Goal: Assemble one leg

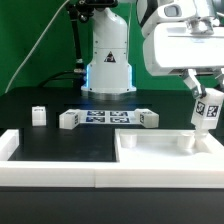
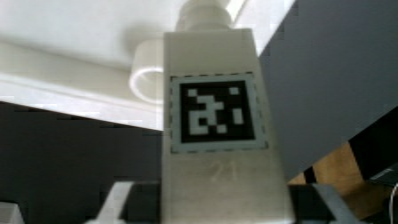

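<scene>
My gripper [image 1: 204, 97] is shut on a white leg [image 1: 207, 112] with a black-and-white tag. It holds the leg slightly tilted over the far right part of the large white panel [image 1: 150, 152]. The leg's lower end is at or just above the panel surface; I cannot tell if it touches. In the wrist view the leg [image 2: 217, 110] fills the middle between my fingers [image 2: 130, 202], and a round white boss [image 2: 153, 62] on the panel [image 2: 63, 70] shows just left of it.
Three more legs lie on the black table: one [image 1: 37, 115] at the exterior view's left, one [image 1: 68, 120] and one [image 1: 148, 120] at the ends of the marker board [image 1: 105, 117]. The robot base [image 1: 108, 60] stands behind. A white rail [image 1: 50, 170] runs along the front.
</scene>
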{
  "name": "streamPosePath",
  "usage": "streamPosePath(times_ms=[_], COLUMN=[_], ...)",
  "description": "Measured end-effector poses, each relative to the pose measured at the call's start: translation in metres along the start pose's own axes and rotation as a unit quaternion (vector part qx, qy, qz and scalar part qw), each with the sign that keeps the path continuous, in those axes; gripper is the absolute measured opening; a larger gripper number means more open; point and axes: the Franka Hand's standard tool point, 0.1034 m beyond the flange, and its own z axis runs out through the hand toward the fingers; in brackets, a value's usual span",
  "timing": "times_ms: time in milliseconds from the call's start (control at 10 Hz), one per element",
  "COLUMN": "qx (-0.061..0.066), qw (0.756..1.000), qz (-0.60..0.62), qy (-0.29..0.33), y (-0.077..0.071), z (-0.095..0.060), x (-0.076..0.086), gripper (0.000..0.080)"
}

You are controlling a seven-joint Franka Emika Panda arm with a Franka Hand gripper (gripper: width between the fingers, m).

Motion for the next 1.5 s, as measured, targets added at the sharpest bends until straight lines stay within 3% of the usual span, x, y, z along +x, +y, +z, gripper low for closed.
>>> streamPosePath(times_ms=[200,700,1000,1200,1400,1500], qx=[0.001,0.001,-0.006,-0.009,-0.006,-0.003], qw=[1.0,1.0,1.0,1.0,1.0,1.0], qz=[0.001,0.001,-0.016,-0.025,-0.022,-0.009], qy=[0.002,0.0,-0.005,-0.004,-0.006,-0.006], y=[0.0,0.001,0.026,0.036,0.031,0.021], z=[0.005,0.006,0.015,0.019,0.022,0.023], x=[0.009,0.007,0.03,0.034,0.033,0.033], gripper=[0.0294,0.0294,0.0294,0.0294,0.0294,0.0294])
